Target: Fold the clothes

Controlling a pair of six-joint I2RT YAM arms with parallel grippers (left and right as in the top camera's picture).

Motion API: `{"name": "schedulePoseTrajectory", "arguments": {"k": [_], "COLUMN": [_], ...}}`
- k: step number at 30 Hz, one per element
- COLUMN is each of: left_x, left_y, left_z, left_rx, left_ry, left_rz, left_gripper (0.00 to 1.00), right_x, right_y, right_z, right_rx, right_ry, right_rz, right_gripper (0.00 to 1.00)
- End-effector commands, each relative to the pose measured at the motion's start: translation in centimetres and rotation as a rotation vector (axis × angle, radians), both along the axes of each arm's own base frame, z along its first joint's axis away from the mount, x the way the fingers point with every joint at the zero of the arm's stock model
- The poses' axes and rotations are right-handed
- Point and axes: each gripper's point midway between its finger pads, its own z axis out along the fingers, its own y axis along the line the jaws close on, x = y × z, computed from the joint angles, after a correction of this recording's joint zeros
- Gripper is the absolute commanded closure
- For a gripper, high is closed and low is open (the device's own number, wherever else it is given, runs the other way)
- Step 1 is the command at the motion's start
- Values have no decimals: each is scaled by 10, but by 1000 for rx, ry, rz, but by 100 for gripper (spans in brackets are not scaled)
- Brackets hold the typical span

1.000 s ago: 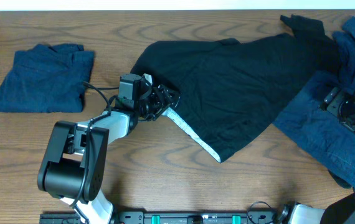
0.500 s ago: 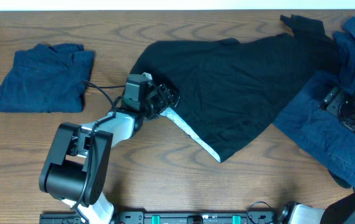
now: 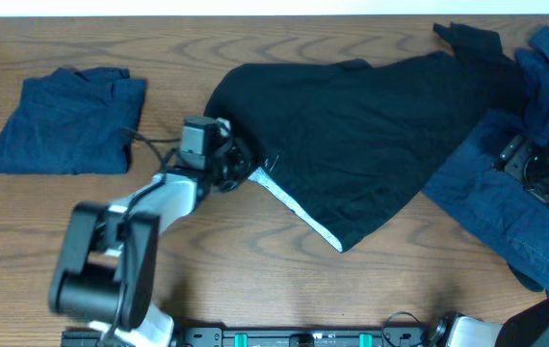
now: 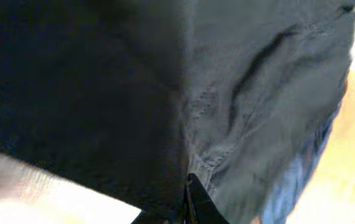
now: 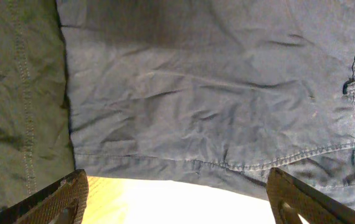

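My left gripper (image 4: 189, 200) is clamped on the black shorts (image 3: 352, 125), which only the wrist view shows; overhead shows my arm reaching from the near left to their left edge, mid-counter (image 3: 255, 280). My right gripper (image 5: 177, 190) spreads wide above blue cloth (image 5: 215, 93) at the right.

Bare table (image 3: 255, 280) in front lies open — black shorts (image 3: 352, 125), navy garment (image 3: 477, 207) crowd right.
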Motion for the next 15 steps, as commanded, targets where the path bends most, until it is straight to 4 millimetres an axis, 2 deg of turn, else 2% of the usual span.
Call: {"name": "schedulePoseTrajectory", "arguments": {"k": [1, 3, 5, 11, 14, 15], "left_x": [-20, -36, -48, -56, -60, -63], "left_y": [19, 57, 83, 85, 86, 86], "left_z": [10, -14, -31, -52, -61, -65], "left_rx": [67, 269, 407, 436, 445, 450], "left_ry": [-11, 98, 168, 219, 243, 255], "left_rz": [-72, 7, 56, 33, 16, 3], "left_gripper": [94, 94, 94, 93, 91, 87], "right_x": [-2, -2, -2, -2, -2, -2], "right_y": [-2, -1, -1, -1, -1, -1], "right_z": [-1, -1, -1, -1, -1, -1], "right_rx": [-3, -3, -3, -3, 0, 1], "right_ry": [8, 11, 12, 13, 11, 12], "right_rz": [12, 14, 19, 19, 20, 20], "right_gripper": [11, 11, 11, 11, 11, 11]}}
